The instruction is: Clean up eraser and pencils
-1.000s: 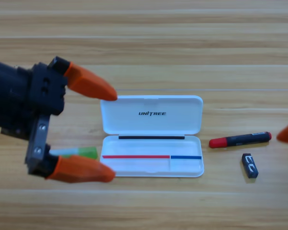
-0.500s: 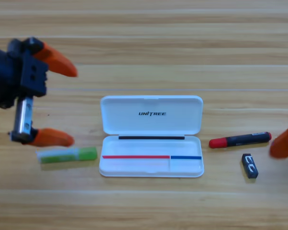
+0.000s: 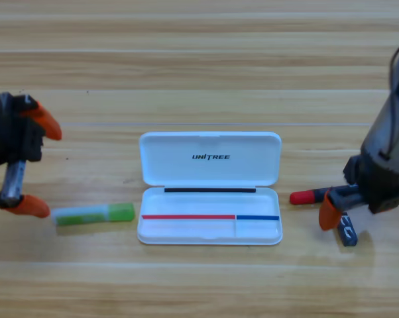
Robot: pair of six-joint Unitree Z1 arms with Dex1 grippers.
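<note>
- the white case (image 3: 210, 189) lay open in the middle of the wooden table (image 3: 199, 59), lid flat toward the top of the view, its tray holding none of the task's things.
- the green pencil (image 3: 94, 214) lay flat on the table just left of the case's tray, bright green cap end nearest the case.
- the left gripper (image 3: 35, 164) sat at the picture's left edge, jaws wide apart and holding nothing, its lower orange tip just beside the pale end of the green pencil.
- the red-and-black pencil (image 3: 307, 197) lay just right of the case; its red cap end and part of the black barrel showed, the rest hidden under the right gripper.
- the right gripper (image 3: 337, 213) pointed down over that barrel; one orange jaw showed, and whether the jaws were apart or together could not be told.
- the eraser (image 3: 347, 232) lay just below that orange jaw, partly covered by it.
</note>
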